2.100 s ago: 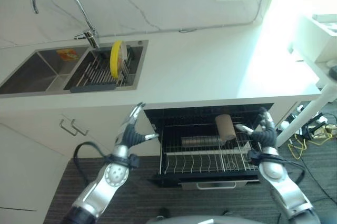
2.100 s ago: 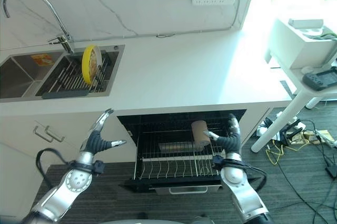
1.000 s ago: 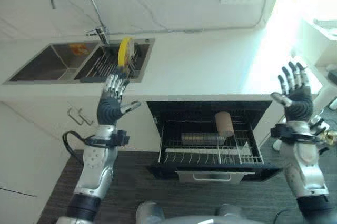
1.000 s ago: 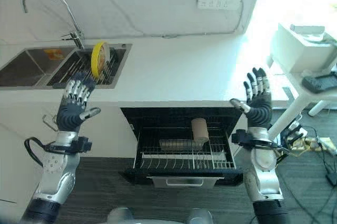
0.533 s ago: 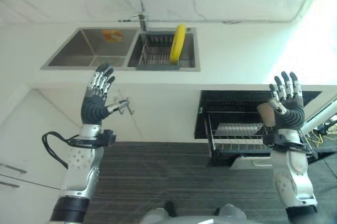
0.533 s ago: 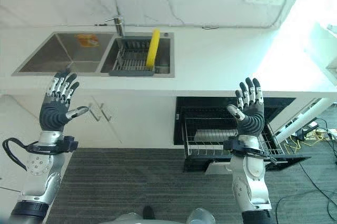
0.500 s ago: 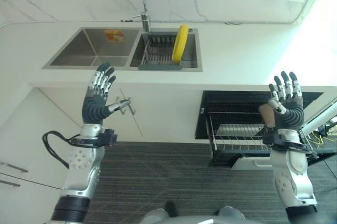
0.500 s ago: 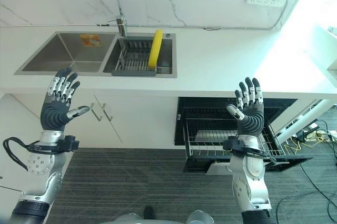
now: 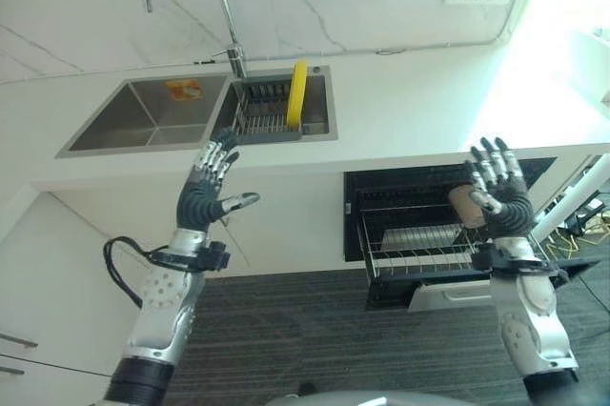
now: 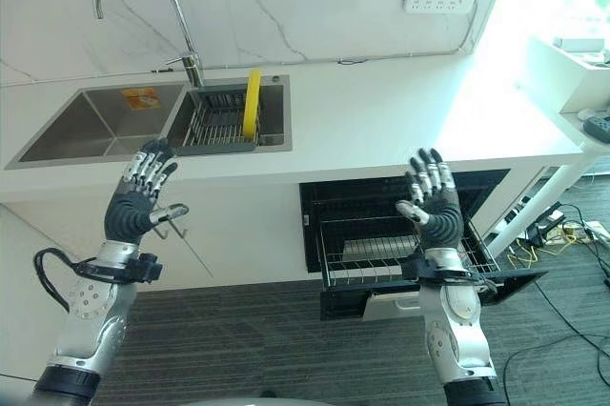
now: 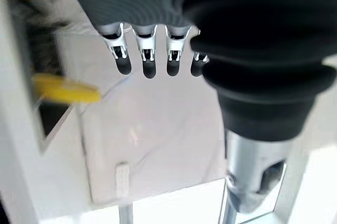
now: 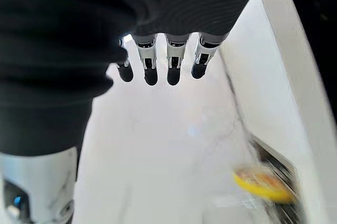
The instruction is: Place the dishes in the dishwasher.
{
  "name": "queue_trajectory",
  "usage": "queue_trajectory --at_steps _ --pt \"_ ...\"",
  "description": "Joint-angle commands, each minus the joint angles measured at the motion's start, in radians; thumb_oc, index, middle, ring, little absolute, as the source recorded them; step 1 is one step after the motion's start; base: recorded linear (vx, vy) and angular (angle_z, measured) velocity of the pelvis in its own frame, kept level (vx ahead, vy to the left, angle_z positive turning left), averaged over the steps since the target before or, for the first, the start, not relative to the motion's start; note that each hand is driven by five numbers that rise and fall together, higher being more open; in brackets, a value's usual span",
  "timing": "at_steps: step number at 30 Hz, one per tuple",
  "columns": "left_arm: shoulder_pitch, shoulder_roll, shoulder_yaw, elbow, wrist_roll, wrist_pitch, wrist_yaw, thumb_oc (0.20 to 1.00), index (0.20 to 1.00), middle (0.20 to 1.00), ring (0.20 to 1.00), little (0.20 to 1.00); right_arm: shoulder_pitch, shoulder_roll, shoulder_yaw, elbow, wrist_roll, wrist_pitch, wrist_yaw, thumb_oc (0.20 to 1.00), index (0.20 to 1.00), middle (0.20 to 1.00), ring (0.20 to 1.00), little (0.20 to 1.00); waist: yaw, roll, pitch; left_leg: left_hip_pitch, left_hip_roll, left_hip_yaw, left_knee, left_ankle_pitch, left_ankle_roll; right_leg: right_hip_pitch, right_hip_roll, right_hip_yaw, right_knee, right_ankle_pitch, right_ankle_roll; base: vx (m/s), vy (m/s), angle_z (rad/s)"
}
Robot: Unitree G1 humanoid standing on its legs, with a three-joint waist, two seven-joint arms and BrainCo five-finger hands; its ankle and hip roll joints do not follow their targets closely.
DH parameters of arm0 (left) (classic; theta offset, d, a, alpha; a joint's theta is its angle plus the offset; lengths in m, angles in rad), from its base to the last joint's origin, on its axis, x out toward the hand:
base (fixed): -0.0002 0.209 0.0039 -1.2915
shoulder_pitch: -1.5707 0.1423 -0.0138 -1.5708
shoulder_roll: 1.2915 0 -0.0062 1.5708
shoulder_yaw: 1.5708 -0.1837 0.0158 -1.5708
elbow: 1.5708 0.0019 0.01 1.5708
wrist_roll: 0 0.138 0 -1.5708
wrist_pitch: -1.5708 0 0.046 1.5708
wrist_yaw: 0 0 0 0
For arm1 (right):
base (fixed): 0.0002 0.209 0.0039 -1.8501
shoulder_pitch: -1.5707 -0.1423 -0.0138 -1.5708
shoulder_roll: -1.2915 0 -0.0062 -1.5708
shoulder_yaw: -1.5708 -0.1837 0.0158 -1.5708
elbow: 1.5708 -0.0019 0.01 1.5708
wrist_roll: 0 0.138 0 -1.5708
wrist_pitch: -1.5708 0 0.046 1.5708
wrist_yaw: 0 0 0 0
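Daylight floods in from our right, washing out the countertop [image 9: 448, 111] there; our wrist views are pretty blurry, yellow plate [image 12: 262, 186] smeared.

Both arms are raised in front of the robot, forearms tilted only a little above level, palms turned away from the head camera. The left hand [image 9: 212, 192] has its fingers [image 11: 149, 62] straight and spread, thumb stuck out to the side, holding nothing. The right hand [image 10: 434, 204] stands at about the same height (fingers [image 12: 174, 64] likewise straight and fanned), thumb apart, also holding nothing.
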Motion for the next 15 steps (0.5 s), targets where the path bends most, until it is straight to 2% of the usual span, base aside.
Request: queue_trajectory --at_steps 1,9,13,15 --pt "-0.136 -0.01 -0.007 0.008 -0.033 -0.042 0.002 1.0 1.0 1.0 1.0 1.0 -0.125 -0.01 0.019 -0.027 0.025 -0.028 0.035 1.0 1.0 1.0 1.0 1.0 -0.025 -0.019 -0.021 0.066 0.068 -0.128 0.009 -0.068 -0.083 -0.063 0.028 0.081 0.04 0.017 0.004 0.0 0.0 0.0" --pt "-0.093 0.0 0.024 -0.02 -0.015 -0.028 0.02 1.0 1.0 1.0 1.0 1.0 -0.097 0.002 0.017 -0.051 0.021 -0.012 0.021 1.0 1.0 1.0 1.0 1.0 -0.017 -0.024 -0.034 0.081 0.057 -0.14 0.007 -0.073 -0.069 -0.037 0.048 0.098 0.022 0.018 -0.003 0.02 -0.008 -0.01" --pt "-0.073 0.001 0.043 -0.028 0.012 -0.021 0.019 1.0 1.0 1.0 1.0 1.0 -0.091 0.011 0.019 -0.045 -0.014 0.006 -0.025 1.0 1.0 1.0 1.0 1.0 -0.008 -0.025 -0.034 0.088 0.055 -0.153 0.01 -0.075 -0.065 -0.025 0.065 0.11 0.033 0.001 -0.012 0.07 -0.025 0.0" --pt "-0.057 0.012 0.054 -0.033 0.017 -0.028 0.01 1.0 1.0 1.0 1.0 1.0 -0.07 -0.002 0.002 -0.061 -0.012 0.026 -0.015 1.0 1.0 1.0 1.0 1.0 -0.024 -0.037 -0.021 0.062 0.054 -0.108 0.138 -0.103 -0.066 -0.039 0.07 0.131 0.096 -0.029 -0.034 0.01 0.022 -0.02"
